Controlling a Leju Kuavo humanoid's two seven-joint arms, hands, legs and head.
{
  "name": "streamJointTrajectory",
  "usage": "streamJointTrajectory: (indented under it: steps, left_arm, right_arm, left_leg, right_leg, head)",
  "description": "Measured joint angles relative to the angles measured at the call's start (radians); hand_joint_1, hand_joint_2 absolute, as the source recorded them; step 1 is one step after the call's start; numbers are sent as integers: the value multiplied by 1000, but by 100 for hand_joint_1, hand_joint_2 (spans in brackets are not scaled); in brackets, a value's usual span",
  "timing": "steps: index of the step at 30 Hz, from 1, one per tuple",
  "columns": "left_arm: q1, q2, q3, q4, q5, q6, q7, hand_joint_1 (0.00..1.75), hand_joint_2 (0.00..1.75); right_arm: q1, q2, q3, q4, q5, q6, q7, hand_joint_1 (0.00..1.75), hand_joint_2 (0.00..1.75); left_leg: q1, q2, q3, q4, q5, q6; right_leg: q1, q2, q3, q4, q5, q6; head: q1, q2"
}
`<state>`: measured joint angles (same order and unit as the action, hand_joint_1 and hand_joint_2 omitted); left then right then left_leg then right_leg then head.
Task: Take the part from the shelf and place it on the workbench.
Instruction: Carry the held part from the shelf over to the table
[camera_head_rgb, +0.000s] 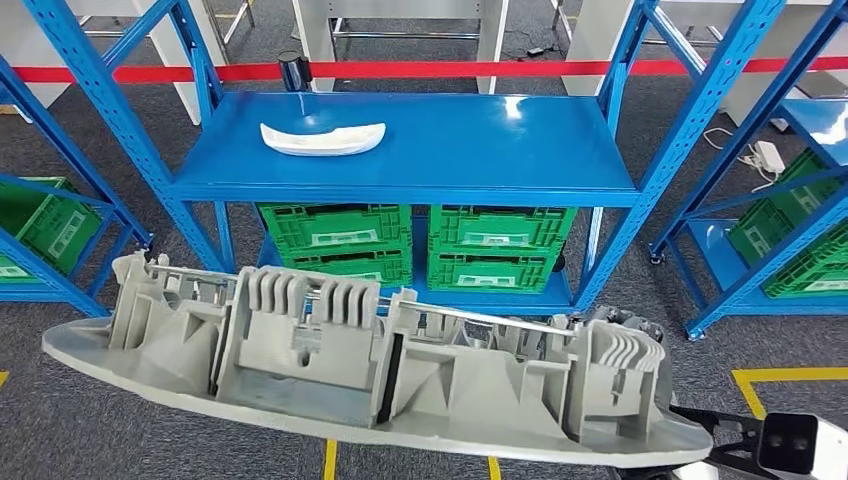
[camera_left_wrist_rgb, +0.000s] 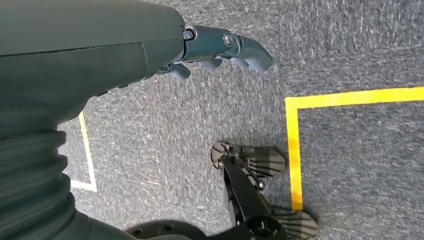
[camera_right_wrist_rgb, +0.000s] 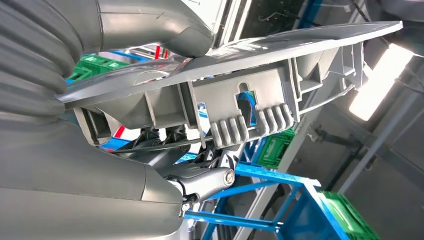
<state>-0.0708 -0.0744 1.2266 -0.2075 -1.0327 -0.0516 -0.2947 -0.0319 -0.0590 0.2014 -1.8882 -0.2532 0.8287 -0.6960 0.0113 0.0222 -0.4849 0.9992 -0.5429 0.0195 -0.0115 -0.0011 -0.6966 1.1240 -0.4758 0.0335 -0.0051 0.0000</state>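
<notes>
A long grey plastic part (camera_head_rgb: 370, 370) with ribs and clips fills the lower head view, held level close to me. My right hand (camera_head_rgb: 625, 335) grips it at its right end. In the right wrist view the thumb (camera_right_wrist_rgb: 165, 30) presses on the part's smooth face (camera_right_wrist_rgb: 260, 95) and the fingers (camera_right_wrist_rgb: 200, 175) curl under its ribbed side. A second, white curved part (camera_head_rgb: 322, 138) lies on the blue shelf (camera_head_rgb: 480, 150) ahead, left of centre. My left hand (camera_left_wrist_rgb: 225, 47) hangs over the grey carpet, fingers loosely apart and holding nothing.
Green crates (camera_head_rgb: 338, 240) (camera_head_rgb: 498, 245) sit on the lower shelf level. More blue racks with green crates stand at left (camera_head_rgb: 40, 225) and right (camera_head_rgb: 800, 240). A red barrier band (camera_head_rgb: 450, 69) runs behind the shelf. Yellow floor lines (camera_head_rgb: 760, 385) (camera_left_wrist_rgb: 295, 150) mark the carpet.
</notes>
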Motion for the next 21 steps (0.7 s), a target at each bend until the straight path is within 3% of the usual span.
streamJointTrajectory:
  steps: [2, 3, 4, 5, 7, 9, 12, 14, 16, 18, 19, 20, 21]
  left_arm:
    - [1, 0, 0, 0, 0, 2, 1, 0, 175]
    - [1, 0, 0, 0, 1, 3, 2, 0, 175]
    - [1, 0, 1, 0, 2, 3, 2, 0, 175]
    - [1, -1, 1, 0, 2, 3, 2, 0, 175]
    - [1, -4, 1, 0, 3, 3, 2, 0, 175]
    - [0, -6, 1, 0, 3, 3, 2, 0, 175]
    - [-2, -8, 1, 0, 3, 1, 2, 0, 175]
    - [-3, -9, 1, 1, 4, -2, 2, 0, 175]
    - [0, -11, 3, 1, 7, -5, 6, 0, 175]
    - [3, -12, 6, 2, 12, -7, 16, 0, 175]
    - [4, -13, 8, 2, 14, -9, 20, 0, 175]
    - [5, -14, 9, 3, 16, -11, 23, 0, 175]
    - [4, -16, 9, 3, 18, -12, 25, 0, 175]
  right_arm:
    - [1, 0, 0, 1, 0, -1, 0, 175, 175]
    - [2, -1, 0, 2, 0, -2, 0, 175, 175]
    - [2, -2, 0, 2, 1, -4, 0, 175, 175]
    - [3, -2, 0, 3, 2, -8, 0, 175, 175]
    - [3, -5, 0, 3, 5, -15, 0, 175, 175]
    - [4, -7, 0, 2, 8, -18, 0, 175, 175]
    - [8, -10, 0, 0, 11, -20, 0, 175, 175]
    - [9, -11, 0, -4, 17, -27, 0, 175, 175]
    - [10, -12, 0, -6, 27, -34, 0, 175, 175]
    - [10, -13, 0, -6, 39, -40, 0, 175, 175]
    - [10, -14, 0, -6, 45, -45, 0, 175, 175]
    - [10, -16, 0, -6, 50, -52, 0, 175, 175]
    - [9, -18, 0, -7, 55, -60, 0, 175, 175]
  left_leg:
    - [-3, 10, -18, 2, 13, 4]
    - [-4, 16, -27, 4, 17, 5]
    - [-6, 22, -33, 7, 21, 4]
    - [-7, 28, -36, 9, 23, 4]
    - [-10, 41, -39, 14, 25, 1]
    - [-13, 53, -41, 17, 26, -7]
    - [-14, 66, -43, 16, 29, -24]
    - [-12, 36, -59, 50, 3, -36]
    - [-8, -3, -109, 161, -60, -45]
    - [-4, -13, -164, 279, -104, -51]
    - [-2, -14, -172, 296, -100, -53]
    - [0, -16, -160, 271, -76, -55]
    - [3, -23, -130, 211, -40, -56]
  right_leg:
    - [0, 0, -47, 133, -78, 6]
    - [0, 0, -55, 172, -96, 6]
    - [1, -1, -41, 172, -94, 5]
    - [2, -3, -6, 132, -77, 1]
    - [9, -25, 91, -11, -34, -14]
    - [19, -43, 138, -98, -17, -28]
    - [19, -27, 132, -113, -9, -42]
    - [11, -14, 131, -122, 1, -52]
    - [7, 0, 126, -124, 7, -58]
    - [7, 18, 118, -122, 11, -58]
    - [6, 28, 115, -119, 12, -56]
    - [5, 38, 113, -117, 14, -54]
    - [3, 47, 112, -114, 15, -51]
  head:
    - [4, 0]
    - [4, 0]
    - [5, 0]
    - [6, 0]
    - [8, 0]
    - [8, 0]
    - [8, 0]
    - [6, 0]
    - [1, 0]
    - [-2, 0]
    - [-2, 0]
    - [-2, 0]
    - [-3, 0]
